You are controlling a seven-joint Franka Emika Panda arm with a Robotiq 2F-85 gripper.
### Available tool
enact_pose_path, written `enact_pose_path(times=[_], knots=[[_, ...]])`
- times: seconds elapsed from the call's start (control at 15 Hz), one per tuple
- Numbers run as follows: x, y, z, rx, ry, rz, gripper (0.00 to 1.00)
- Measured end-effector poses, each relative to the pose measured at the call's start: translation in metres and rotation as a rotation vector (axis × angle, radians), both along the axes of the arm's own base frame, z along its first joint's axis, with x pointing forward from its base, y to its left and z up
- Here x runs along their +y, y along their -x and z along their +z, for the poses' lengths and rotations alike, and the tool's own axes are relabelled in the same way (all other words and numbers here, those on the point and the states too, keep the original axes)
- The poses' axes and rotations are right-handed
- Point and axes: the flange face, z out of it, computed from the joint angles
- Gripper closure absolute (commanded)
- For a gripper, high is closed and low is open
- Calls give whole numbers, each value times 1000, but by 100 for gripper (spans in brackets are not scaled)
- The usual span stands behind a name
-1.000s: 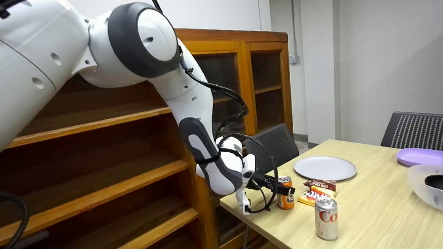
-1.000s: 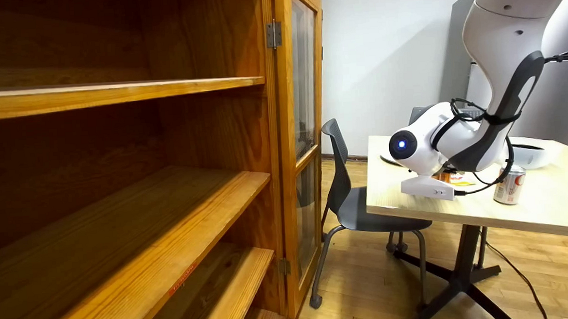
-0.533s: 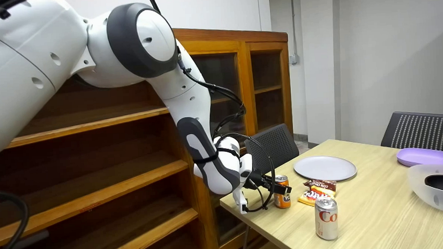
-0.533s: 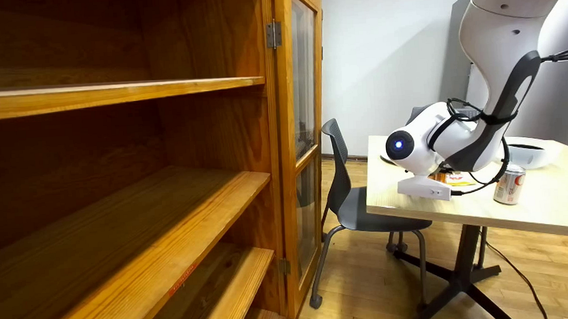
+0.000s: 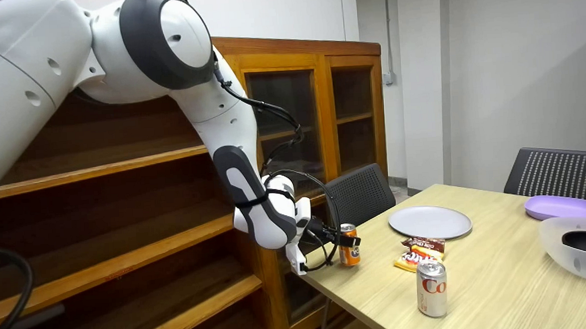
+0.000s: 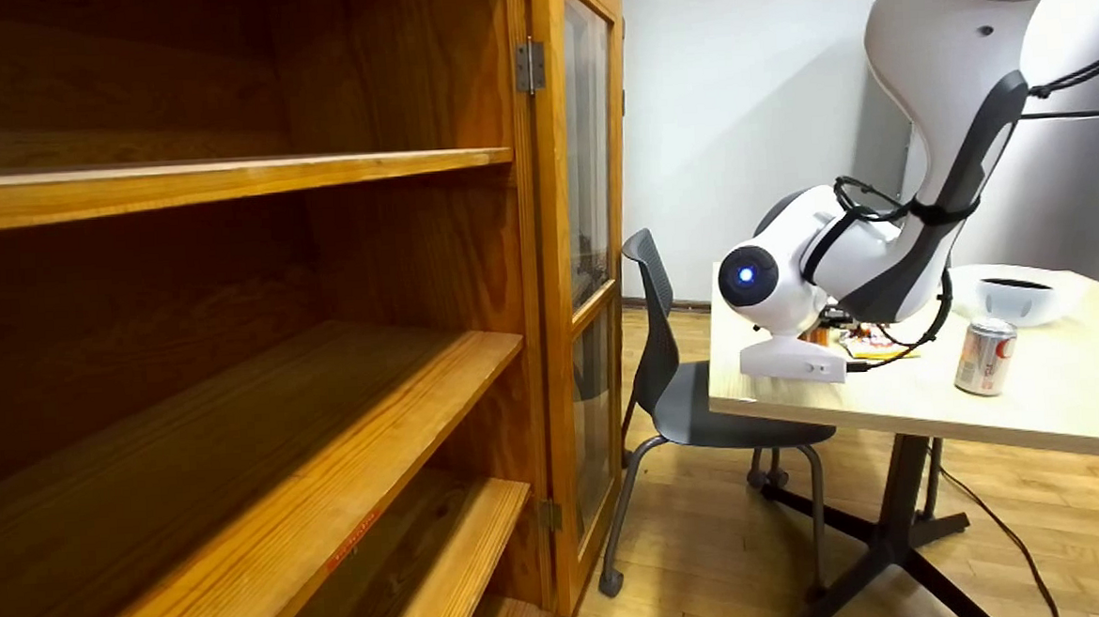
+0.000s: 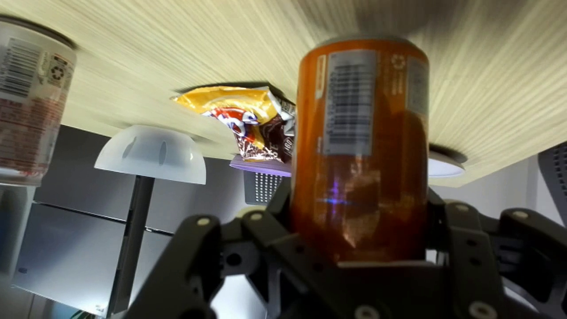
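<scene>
An orange soda can (image 7: 361, 102) fills the middle of the wrist view, with my gripper (image 7: 359, 212) shut on it, one finger on each side. In an exterior view this can (image 5: 349, 256) stands upright in the gripper (image 5: 346, 239), over the table's near-left part. Whether its base touches the wood I cannot tell. The arm hides most of it in an exterior view, where a sliver of orange can (image 6: 816, 336) shows. A yellow snack packet (image 5: 411, 261) and a brown packet (image 5: 430, 244) lie beside it. Farther off stands a silver cola can (image 5: 431, 290), upright.
On the table (image 5: 505, 294) are a grey plate (image 5: 429, 222), a purple tray (image 5: 566, 206) and a frosted bowl (image 5: 553, 251) with a black inside. A wooden shelf cabinet (image 6: 402, 373) stands beside the arm. A dark chair (image 6: 705, 404) is tucked at the table's edge.
My arm has moved left in both exterior views and slightly up, carrying the orange can away from the packets. The packets, silver can and dishes have not moved.
</scene>
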Motion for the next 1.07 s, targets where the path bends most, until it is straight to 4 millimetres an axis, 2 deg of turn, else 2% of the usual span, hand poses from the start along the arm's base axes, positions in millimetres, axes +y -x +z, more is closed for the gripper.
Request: enact_pose_path(times=[0.47,1.07], knots=[[74,14,25,2,28,135,64],[170,44,45,2,41,286,64]])
